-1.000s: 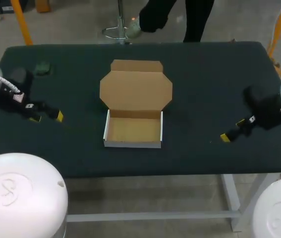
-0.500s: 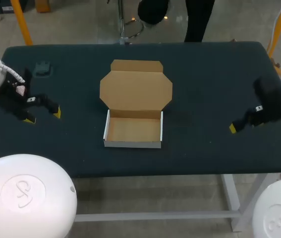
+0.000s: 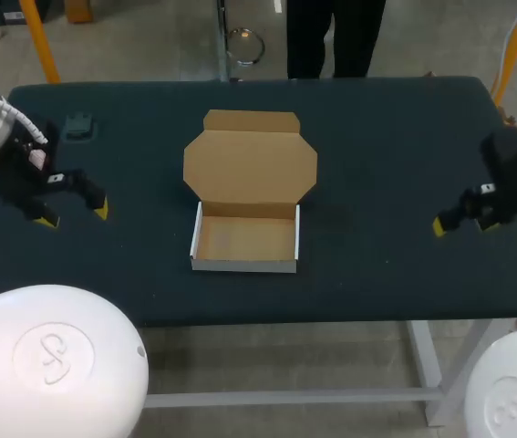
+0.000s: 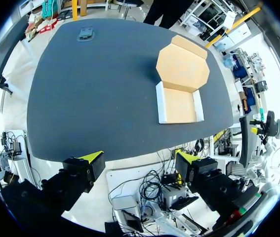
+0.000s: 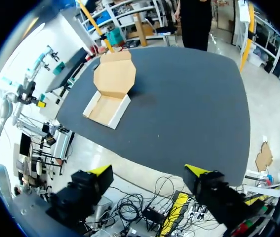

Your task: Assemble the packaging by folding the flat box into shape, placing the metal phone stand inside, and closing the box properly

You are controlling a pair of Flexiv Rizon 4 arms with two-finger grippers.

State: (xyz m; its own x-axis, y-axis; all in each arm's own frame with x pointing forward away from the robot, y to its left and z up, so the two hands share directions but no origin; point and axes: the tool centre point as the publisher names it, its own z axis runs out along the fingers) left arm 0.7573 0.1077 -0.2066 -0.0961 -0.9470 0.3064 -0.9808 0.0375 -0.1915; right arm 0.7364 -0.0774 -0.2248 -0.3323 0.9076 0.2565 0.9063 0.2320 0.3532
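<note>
A cardboard box [image 3: 244, 239] stands at the table's middle as a shallow tray, its lid [image 3: 250, 164] open and leaning back behind it. The tray is empty. A small dark grey phone stand [image 3: 78, 125] rests at the far left of the table. My left gripper [image 3: 76, 216] hovers open near the left edge, just in front of the stand and well left of the box. My right gripper [image 3: 463, 225] is open near the right edge, far from the box. In the wrist views the box [image 4: 179, 103] [image 5: 107, 106] lies well ahead of each open gripper [image 4: 140, 159] [image 5: 148, 171], and the stand [image 4: 85, 33] lies far ahead of the left one.
The dark green table [image 3: 377, 155] has bare cloth all around the box. Its front edge runs just below the tray.
Both arms have drawn outward from the box, the left one leftward and back, the right one rightward. The box and the stand have not moved.
</note>
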